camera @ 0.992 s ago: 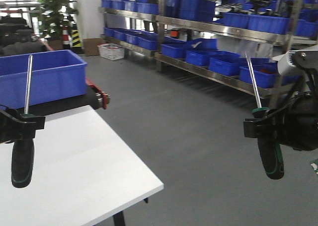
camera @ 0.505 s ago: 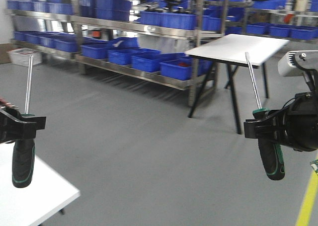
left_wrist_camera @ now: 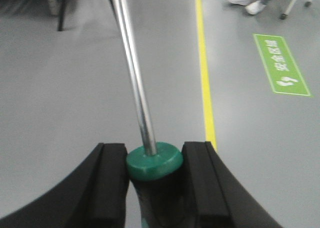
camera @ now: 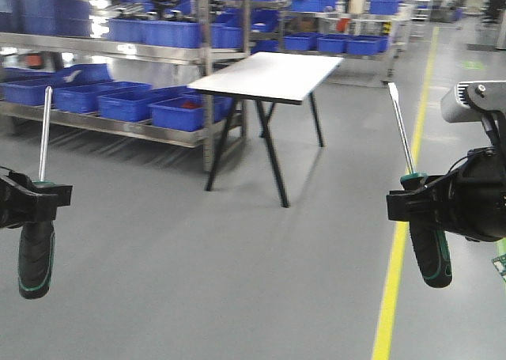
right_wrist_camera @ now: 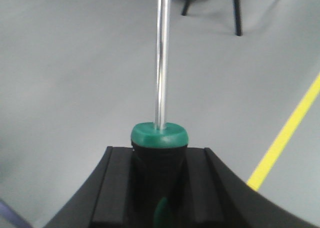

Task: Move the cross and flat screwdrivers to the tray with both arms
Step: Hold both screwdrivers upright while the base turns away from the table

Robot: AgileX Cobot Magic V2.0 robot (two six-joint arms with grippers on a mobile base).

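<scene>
Left wrist: screwdriver (left_wrist_camera: pixel 135 82) clamped in left tool (left_wrist_camera: pixel 154 160)

Your front view faces forward, left gripper (camera: pixel 37 199) and right gripper (camera: pixel 417 203) at its edges. Wrist views peer closely along the left screwdriver (left_wrist_camera: pixel 141 107) and right screwdriver (right_wrist_camera: pixel 160 107); all share the yellow line (camera: pixel 390 297).

White table (camera: pixel 273 73), blue bins (camera: pixel 186 111), perhaps shoes (left_wrist_camera: pixel 256 6)

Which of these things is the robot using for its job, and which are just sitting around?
For the job:
left screwdriver, in the left gripper
right screwdriver, in the right gripper

Just around:
white table
blue bins
shelves
yellow floor line
</scene>
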